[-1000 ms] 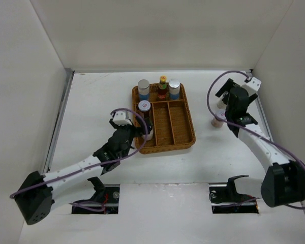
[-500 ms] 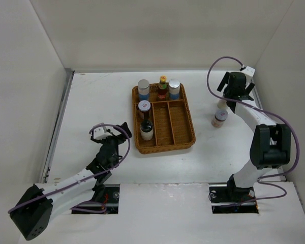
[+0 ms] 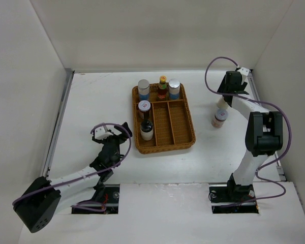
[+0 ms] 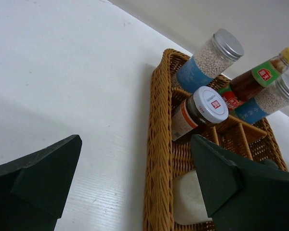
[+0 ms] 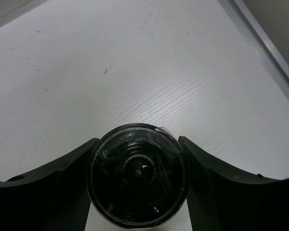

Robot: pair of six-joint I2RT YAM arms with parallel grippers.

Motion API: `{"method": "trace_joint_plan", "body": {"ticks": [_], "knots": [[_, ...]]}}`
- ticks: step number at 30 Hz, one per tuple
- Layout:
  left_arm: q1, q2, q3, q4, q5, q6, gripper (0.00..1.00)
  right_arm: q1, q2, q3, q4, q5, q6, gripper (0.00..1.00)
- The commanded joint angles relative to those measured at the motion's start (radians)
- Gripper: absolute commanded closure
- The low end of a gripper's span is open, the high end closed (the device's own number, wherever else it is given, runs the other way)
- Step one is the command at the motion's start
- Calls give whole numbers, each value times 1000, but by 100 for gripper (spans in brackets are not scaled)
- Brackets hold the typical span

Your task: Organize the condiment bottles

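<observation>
Black glossy round-capped jar [image 5: 137, 179] clamped in right gripper [image 5: 137, 143]; left gripper [image 4: 136, 140] splayed, empty.

Bright even white light, soft shadows, faint glare on black-capped jar [image 5: 137, 178], close wrist-view foregrounds blurred

I see: white counter [image 3: 91, 101], faint wood grain | enclosure: plain white back wall [image 3: 157, 30], left wall [image 3: 20, 91], right wall [image 3: 290, 51] | edges: left metal rail [image 3: 57, 124], right metal rail [image 5: 262, 43] | light: even, soft shadows
</observation>
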Motion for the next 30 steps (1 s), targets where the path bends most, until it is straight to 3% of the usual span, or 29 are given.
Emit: {"method": "trace_joint_plan", "body": {"ticks": [1, 7, 12, 19, 30], "knots": [[9, 26, -12, 75, -14, -28, 0, 15, -93, 17, 132, 65, -27, 45], [18, 81, -3, 90, -11, -35, 0, 131, -294, -54, 220, 122, -104, 47], [19, 94, 1, 92, -6, -42, 0, 312, -400, -157, 230, 108, -83, 47], [32, 81, -8, 93, 4, -57, 0, 494, -370, -160, 259, 25, -21, 45], [41, 101, -3, 93, 35, -65, 0, 538, -189, -121, 333, -45, 20, 45]]}}
